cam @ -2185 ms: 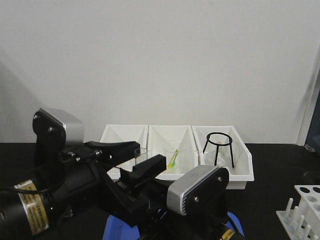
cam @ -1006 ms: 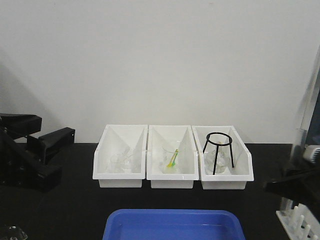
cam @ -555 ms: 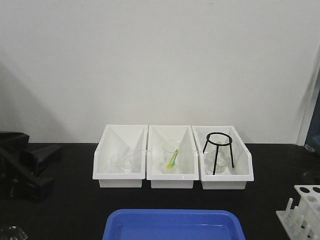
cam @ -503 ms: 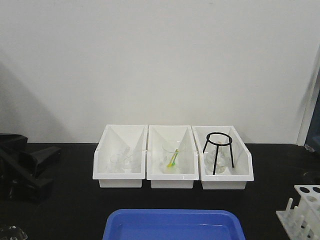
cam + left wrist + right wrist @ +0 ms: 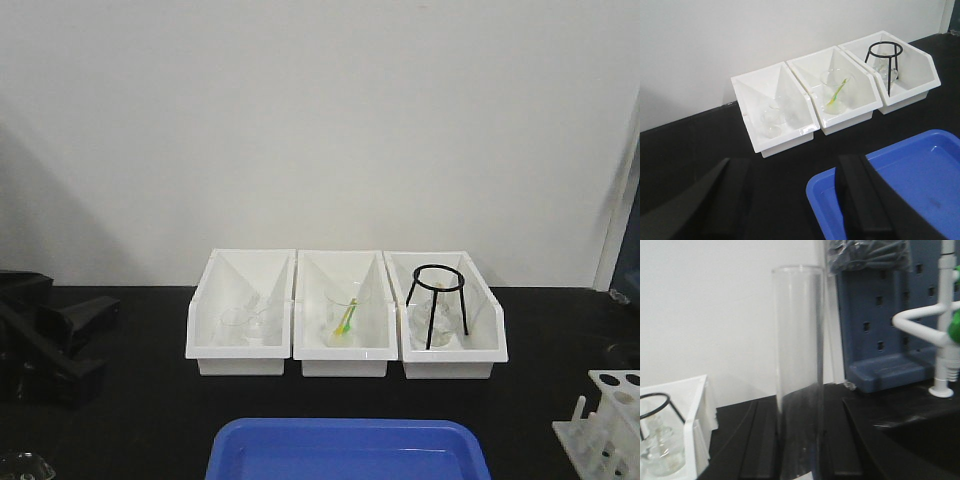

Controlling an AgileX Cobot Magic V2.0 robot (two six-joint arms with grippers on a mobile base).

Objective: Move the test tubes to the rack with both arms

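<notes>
Left claw (image 5: 788,165), black with long fingers (image 5: 695,205): released, spread wide, nothing between them but black tabletop (image 5: 700,140) and a corner of the blue plastic tray (image 5: 910,180). No tube is near this claw. In the front view it sits low at the far left edge.

Three white open-fronted bins (image 5: 345,365) stand in a row at the back against the wall. The left one holds small clear glassware. The middle one holds a clear glass vessel with a yellow-green stick (image 5: 345,318). The right one holds a black wire tripod ring (image 5: 438,300). The tray lies in front of them, near the front edge.

The small white plastic rack (image 5: 610,420), with round holes on top and upright pegs on its left side, is in the bottom right corner, cut by the frame and well apart from the left claw. Can't tell if any hole is filled.

The slender clear glass test tube (image 5: 799,365) fills the middle of the right wrist view. It is upright, very close and slightly blurred, with an open round rim on top. It looks empty, the dark tabletop shows through its lower half, and its bottom end is out of frame.

The right claw shows only as blurred dark fingers at the bottom of the right wrist view, so can't tell whether it is clenched on the tube or how the tube is held.
</notes>
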